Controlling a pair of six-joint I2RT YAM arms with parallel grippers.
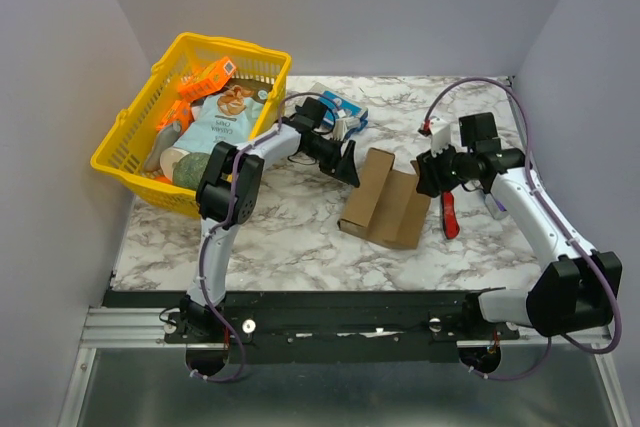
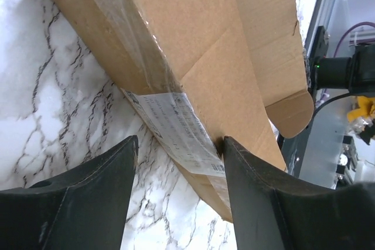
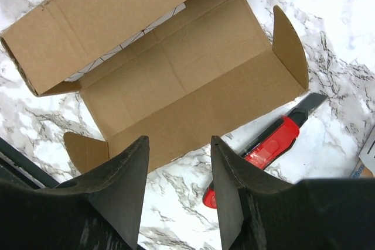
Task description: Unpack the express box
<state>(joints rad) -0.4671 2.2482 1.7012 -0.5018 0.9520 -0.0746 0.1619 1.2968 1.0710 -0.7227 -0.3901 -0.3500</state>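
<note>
The opened express box (image 1: pixel 385 199) lies mid-frame on the bench (image 1: pixel 280 237) between the left pincer (image 1: pixel 350 169) and right pincer (image 1: pixel 427 177), both parted, holding nothing.

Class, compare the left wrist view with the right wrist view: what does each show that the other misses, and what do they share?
Left wrist only: the white shipping label on the outer side of the express box. Right wrist only: the red utility knife. Shared: the brown box, the inner face of the opened lid, the marble table and an open tool, the left tool in one, the right tool in the other.
</note>
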